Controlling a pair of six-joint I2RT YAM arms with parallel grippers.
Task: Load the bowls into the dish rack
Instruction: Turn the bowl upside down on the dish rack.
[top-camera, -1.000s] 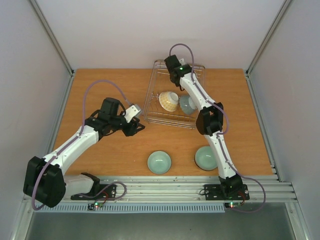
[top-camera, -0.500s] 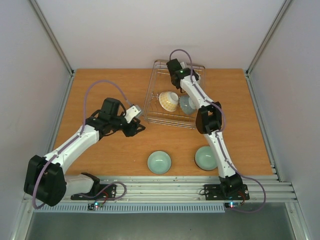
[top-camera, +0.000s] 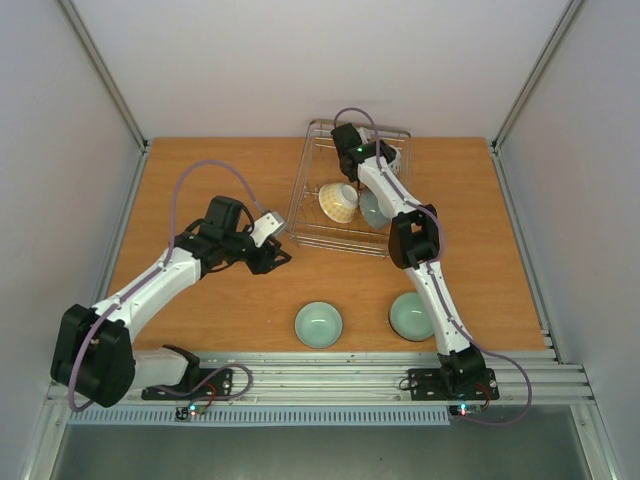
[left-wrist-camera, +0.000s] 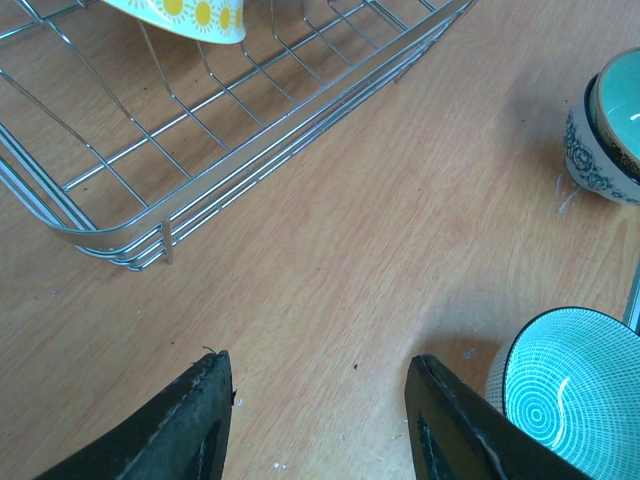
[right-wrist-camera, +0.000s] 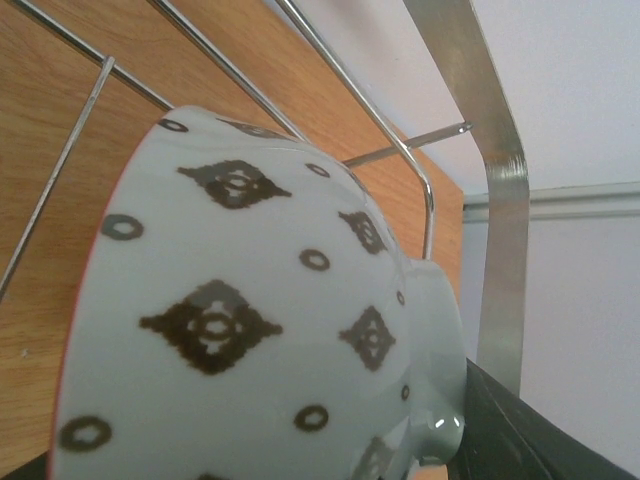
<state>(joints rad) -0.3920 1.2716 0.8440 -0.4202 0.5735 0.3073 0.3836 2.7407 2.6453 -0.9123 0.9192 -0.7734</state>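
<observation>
Right wrist view is nearly filled by a white dotted bowl (right-wrist-camera: 250, 320) with dark diamond marks, tipped on its side. Its foot is pressed against the one black finger (right-wrist-camera: 520, 440) that shows at lower right, and the other finger is hidden behind the bowl. The right jaws read as grasping it. Wires of the dish rack (right-wrist-camera: 430, 220) run just behind and above the bowl, so it sits inside the rack at its far end, not yet let go. In top external the right arm (top-camera: 385, 190) stretches across the rack with its jaws at the far wall. On the near side of those jaws a cream-yellow bowl (top-camera: 338, 202) lies on its side in the rack, with a pale green bowl (top-camera: 373, 210) just beside it. The left jaws are released and empty, well above the desk (top-camera: 200, 180). Left wrist view puts the rack's near corner ahead and left of them. A teal-lined bowl (left-wrist-camera: 570, 385) sits just right of the right-hand finger, near but apart, and a blue-patterned bowl (left-wrist-camera: 608, 130) is further ahead on the right, both on the desk. My read of the step: seating the third bowl in the rack. The next move calls for opening and backing up and out without snagging wire or bumping the two neighbours. The left jaws look lined up for the teal-lined bowl: shift right, put one finger over the rim, and close.
</observation>
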